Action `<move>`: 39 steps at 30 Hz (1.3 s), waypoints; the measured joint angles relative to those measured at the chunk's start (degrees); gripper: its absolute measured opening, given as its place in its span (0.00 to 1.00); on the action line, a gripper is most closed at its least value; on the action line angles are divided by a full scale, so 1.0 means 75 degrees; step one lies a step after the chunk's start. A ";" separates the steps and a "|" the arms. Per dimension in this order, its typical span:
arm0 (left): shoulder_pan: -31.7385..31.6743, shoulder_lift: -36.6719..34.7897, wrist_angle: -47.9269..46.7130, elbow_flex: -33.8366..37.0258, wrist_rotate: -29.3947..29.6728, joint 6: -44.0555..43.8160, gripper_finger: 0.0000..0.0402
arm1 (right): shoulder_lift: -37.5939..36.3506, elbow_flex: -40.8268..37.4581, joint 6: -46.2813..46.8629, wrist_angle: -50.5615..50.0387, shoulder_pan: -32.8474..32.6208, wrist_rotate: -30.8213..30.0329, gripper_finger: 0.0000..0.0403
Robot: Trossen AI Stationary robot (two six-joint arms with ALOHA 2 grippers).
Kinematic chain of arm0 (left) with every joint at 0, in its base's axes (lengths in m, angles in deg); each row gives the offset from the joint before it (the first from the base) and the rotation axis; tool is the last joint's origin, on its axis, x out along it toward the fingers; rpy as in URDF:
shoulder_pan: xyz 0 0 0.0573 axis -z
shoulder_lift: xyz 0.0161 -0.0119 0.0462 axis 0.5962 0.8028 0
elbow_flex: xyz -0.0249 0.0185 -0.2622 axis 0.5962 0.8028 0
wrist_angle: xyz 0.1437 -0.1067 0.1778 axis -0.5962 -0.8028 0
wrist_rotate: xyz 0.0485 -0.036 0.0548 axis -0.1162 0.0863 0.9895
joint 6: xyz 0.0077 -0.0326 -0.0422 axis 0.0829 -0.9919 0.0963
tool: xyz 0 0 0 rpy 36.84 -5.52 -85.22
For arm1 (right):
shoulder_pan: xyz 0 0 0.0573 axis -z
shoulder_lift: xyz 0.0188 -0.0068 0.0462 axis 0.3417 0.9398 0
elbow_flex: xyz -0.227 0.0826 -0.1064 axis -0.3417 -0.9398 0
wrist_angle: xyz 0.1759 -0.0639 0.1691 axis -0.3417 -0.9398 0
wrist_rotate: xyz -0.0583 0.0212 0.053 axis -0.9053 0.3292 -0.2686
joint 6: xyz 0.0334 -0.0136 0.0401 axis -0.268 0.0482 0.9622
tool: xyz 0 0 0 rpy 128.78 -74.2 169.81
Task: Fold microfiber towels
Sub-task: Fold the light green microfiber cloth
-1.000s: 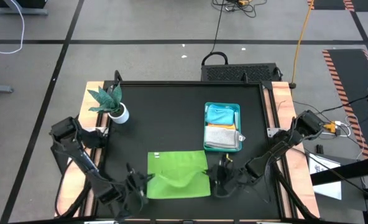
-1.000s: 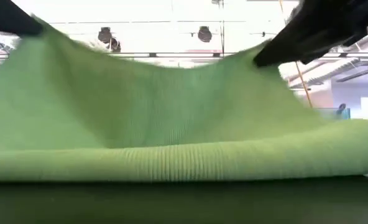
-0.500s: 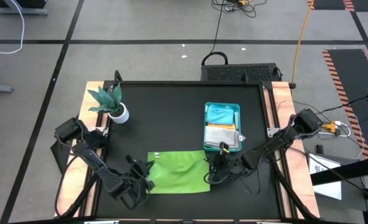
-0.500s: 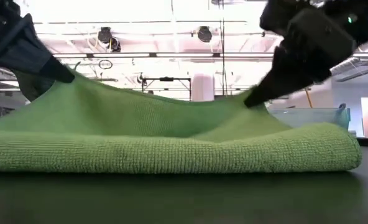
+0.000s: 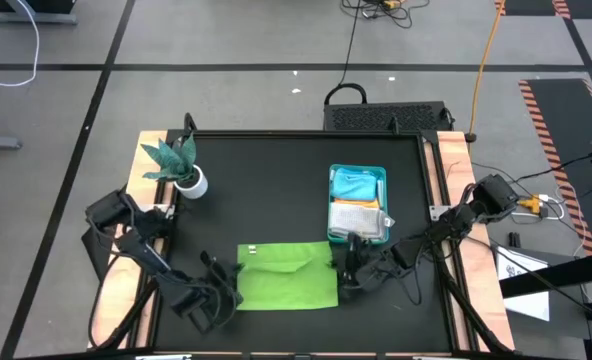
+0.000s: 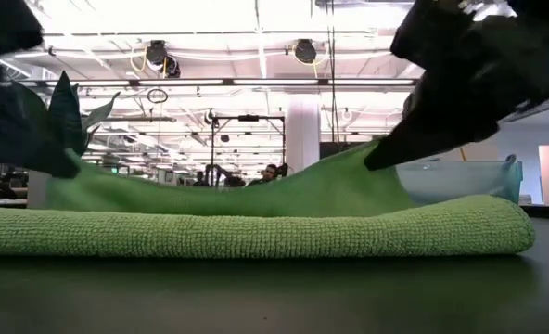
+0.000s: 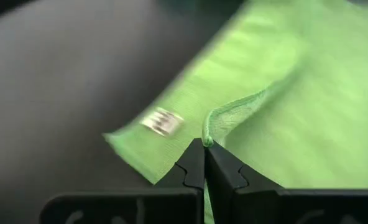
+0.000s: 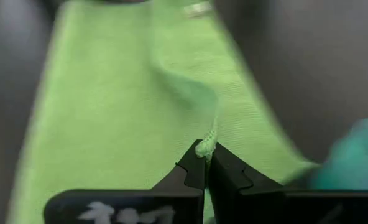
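Both grippers carried lime towel (image 5: pixel 288 274) edge farther back, fold flatter

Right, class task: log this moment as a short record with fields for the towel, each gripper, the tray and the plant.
towel: lime green towel folded in half on the black table, top layer raised at both corners
left gripper: shut on the towel's corner
right gripper: shut on the other corner
tray: teal tray beyond the towel, holding a blue cloth and a grey cloth
plant: at the table's far left corner
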 joint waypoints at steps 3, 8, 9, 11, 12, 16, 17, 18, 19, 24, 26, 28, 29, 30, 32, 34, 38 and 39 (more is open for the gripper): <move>0.0428 -0.0013 0.0455 -0.0291 -0.0513 0.1427 0.01 | -0.0032 0.0002 -0.0456 0.0360 -0.0156 0.1580 0.00; 0.1160 -0.0013 0.2168 -0.0424 -0.0767 0.3803 0.02 | -0.0032 0.0003 -0.0901 0.1056 -0.0551 0.3109 0.00; 0.1273 -0.0013 0.2361 -0.0424 -0.0721 0.4053 0.02 | -0.0035 0.0003 -0.1004 0.1172 -0.0629 0.3106 0.00; 0.1454 -0.0013 0.2570 -0.0424 -0.0369 0.4289 0.01 | -0.0035 0.0003 -0.1139 0.1307 -0.0753 0.3100 0.00; 0.1516 -0.0013 0.2593 -0.0424 -0.0121 0.4307 0.01 | -0.0035 0.0003 -0.1218 0.1396 -0.0801 0.3102 0.00; 0.1579 -0.0013 0.2270 -0.0424 0.1106 0.3904 0.02 | -0.0103 0.0003 -0.1313 0.1592 -0.0875 0.2761 0.00; 0.1520 -0.0018 0.2027 -0.0424 0.1338 0.3658 0.02 | -0.0135 0.0003 -0.1188 0.1587 -0.0825 0.2423 0.00; 0.1424 -0.0019 0.1737 -0.0424 0.1444 0.3328 0.02 | -0.0151 0.0003 -0.1048 0.1579 -0.0750 0.1980 0.00; 0.1290 -0.0019 0.1417 -0.0424 0.1446 0.2951 0.01 | -0.0175 0.0003 -0.0893 0.1514 -0.0655 0.1498 0.00; 0.0470 -0.0019 -0.0274 -0.0403 0.0836 0.1081 0.02 | -0.0181 0.0003 -0.0221 0.0846 -0.0034 0.0011 0.00; 0.0151 -0.0019 -0.0427 -0.0305 0.0666 0.0796 0.02 | -0.0178 0.0003 -0.0042 0.0507 0.0214 -0.0262 0.00; -0.0089 -0.0019 -0.0429 -0.0173 0.0467 0.0648 0.01 | -0.0178 0.0003 0.0006 0.0331 0.0430 -0.0354 0.00; -0.0190 -0.0019 -0.0432 -0.0120 0.0284 0.0587 0.01 | -0.0180 0.0003 0.0007 0.0309 0.0508 -0.0362 0.00; -0.0270 -0.0019 -0.0438 -0.0084 0.0088 0.0537 0.01 | -0.0178 0.0003 -0.0001 0.0302 0.0561 -0.0360 0.00; -0.0357 -0.0019 -0.0441 -0.0071 -0.0163 0.0495 0.02 | -0.0179 0.0003 -0.0089 0.0322 0.0626 -0.0327 0.00; -0.0336 -0.0019 -0.0511 -0.0159 -0.0172 0.0490 0.01 | -0.0178 0.0003 -0.0169 0.0328 0.0642 -0.0321 0.00; -0.0253 -0.0070 -0.1234 -0.0536 -0.0429 -0.0148 0.01 | -0.0181 0.0003 -0.0183 0.0371 0.0633 -0.0319 0.00; -0.0234 -0.0070 -0.1478 -0.0619 -0.0468 -0.0383 0.01 | -0.0178 0.0003 -0.0186 0.0374 0.0633 -0.0316 0.00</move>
